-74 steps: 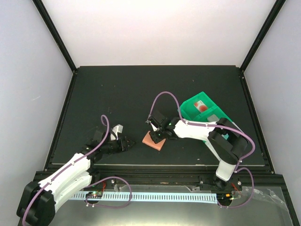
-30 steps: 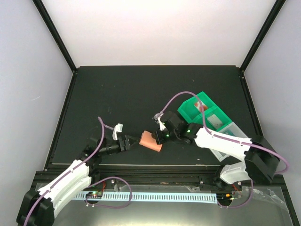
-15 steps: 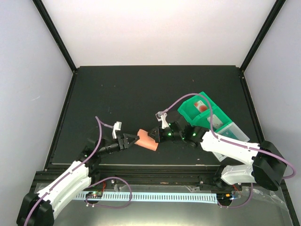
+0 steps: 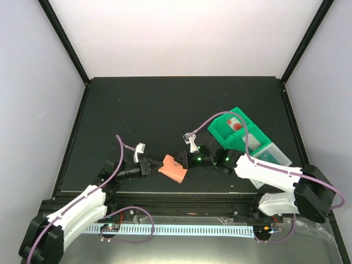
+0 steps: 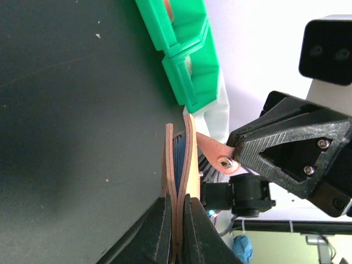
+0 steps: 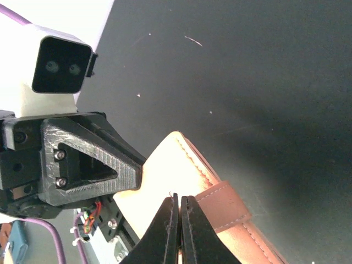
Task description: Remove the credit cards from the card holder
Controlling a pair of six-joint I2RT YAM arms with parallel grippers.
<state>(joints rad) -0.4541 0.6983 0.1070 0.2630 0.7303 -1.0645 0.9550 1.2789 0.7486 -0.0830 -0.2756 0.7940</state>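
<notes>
Left gripper, black two-finger, white arm: well left of the green plastic bin and nearer the arm bases. Jaws pinching the left edge of the small flat salmon-orange leather-like card holder. The left wrist view shows its fingers pressed against both outer faces, with the card holder edge-on between them.

Card holder: left of the bin's near corner, apart from it, spanning the gap between the two grippers. Leaves slightly parted at the end towards the bin, with a strip of blue lining in the slot. The credit cards cannot be told from that lining. Contact with the black matte table cannot be told.

Right gripper: just left of the bin's near corner, at the card holder's bin-side end. Jaws pressed together, their tips at the end of the card holder's snap tab. From the left wrist, its black fingertip meets the salmon snap tab at the metal stud.

Bin: beyond the card holder. Divided compartments, and a small red-and-white item lies in the far one.
</notes>
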